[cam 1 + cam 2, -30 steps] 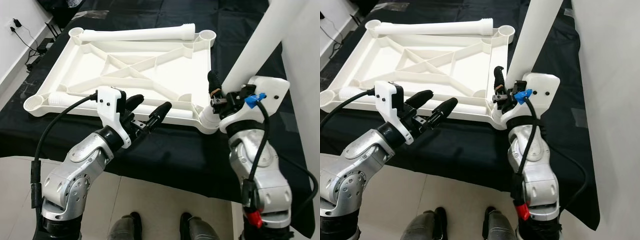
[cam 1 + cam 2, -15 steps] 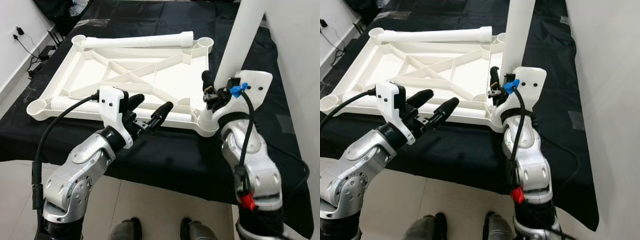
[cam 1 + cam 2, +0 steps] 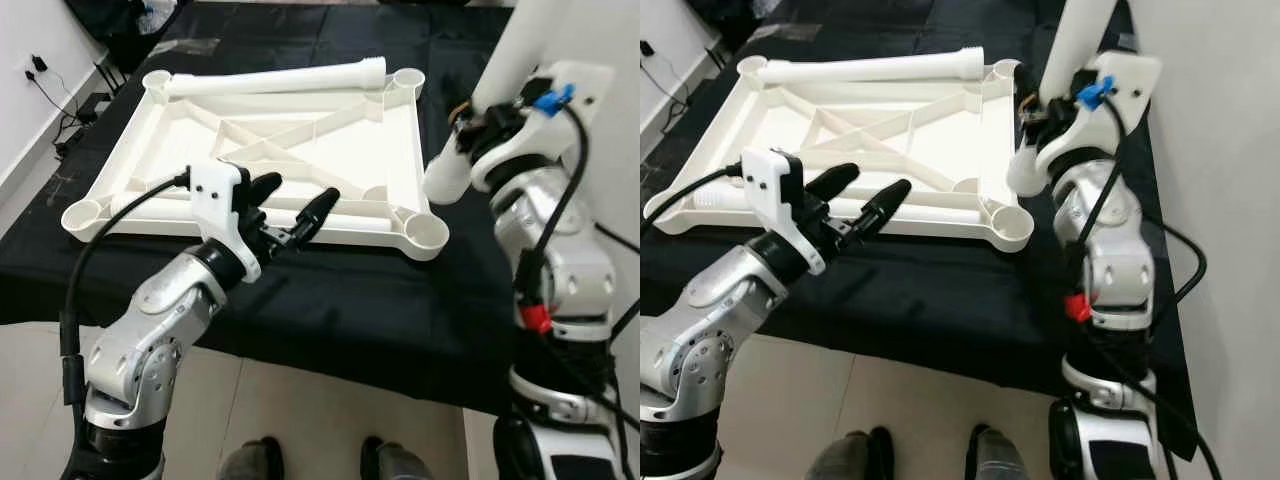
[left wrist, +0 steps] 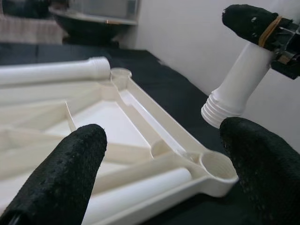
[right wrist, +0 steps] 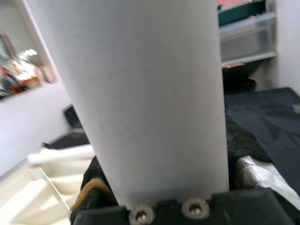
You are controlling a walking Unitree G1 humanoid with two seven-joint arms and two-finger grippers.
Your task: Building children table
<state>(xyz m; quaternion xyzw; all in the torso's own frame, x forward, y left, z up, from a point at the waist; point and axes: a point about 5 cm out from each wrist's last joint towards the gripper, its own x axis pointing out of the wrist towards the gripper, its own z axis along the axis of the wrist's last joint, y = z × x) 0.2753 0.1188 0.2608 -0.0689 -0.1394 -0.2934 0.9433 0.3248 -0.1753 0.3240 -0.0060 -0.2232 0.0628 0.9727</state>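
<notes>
One table leg (image 3: pixel 500 95), hollow rigid plastic, light but slick: my right gripper (image 3: pixel 478 118) is pinching it above the threads, beside the tabletop (image 3: pixel 300 140)'s corner socket (image 3: pixel 427 234); left gripper (image 3: pixel 290 205) is hovering spread.

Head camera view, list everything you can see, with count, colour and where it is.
Upturned ribbed plastic tabletop: one, white, lying on the cloth.
Loose plastic table legs: two, white, lying along the tabletop's far and near edges.
Held plastic table leg: one, white, raised off the near right corner socket.
Cloth table cover: one, black, beneath the tabletop.
Wall socket: one, white, far left.
Left gripper: black fingers, open, above the tabletop's near edge.
Right gripper: black fingers, clamped on the held leg.
</notes>
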